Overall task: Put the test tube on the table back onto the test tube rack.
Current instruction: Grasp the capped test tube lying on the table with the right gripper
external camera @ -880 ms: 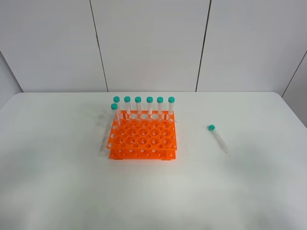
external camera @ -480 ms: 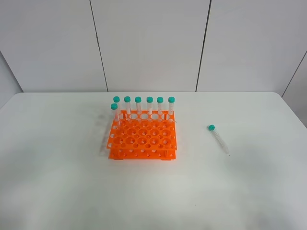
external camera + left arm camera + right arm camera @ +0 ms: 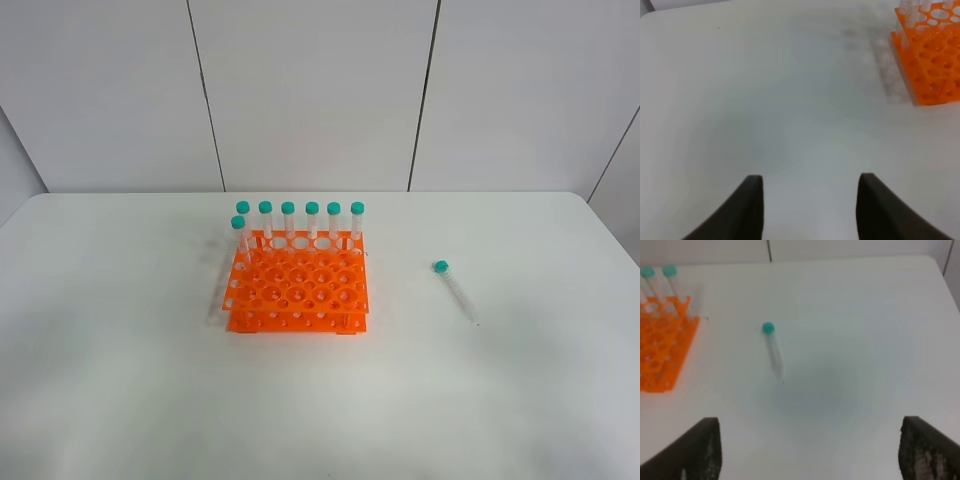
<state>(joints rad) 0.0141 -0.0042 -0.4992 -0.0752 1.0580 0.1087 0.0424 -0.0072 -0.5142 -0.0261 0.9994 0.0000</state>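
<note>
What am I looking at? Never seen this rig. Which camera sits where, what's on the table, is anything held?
This is a robot with two arms, each ending in a two-finger gripper. One picture comes from a camera mounted high, looking down on the white table; neither arm shows in it. The other two come from cameras on the wrists, so each shows its own gripper as two dark shapes. On the table stands an orange test tube rack with seven capped tubes upright in it: six along the back row, one in the next row. To its right one test tube lies flat, apart from the rack. The left gripper and the right gripper are both open and hold nothing.
</note>
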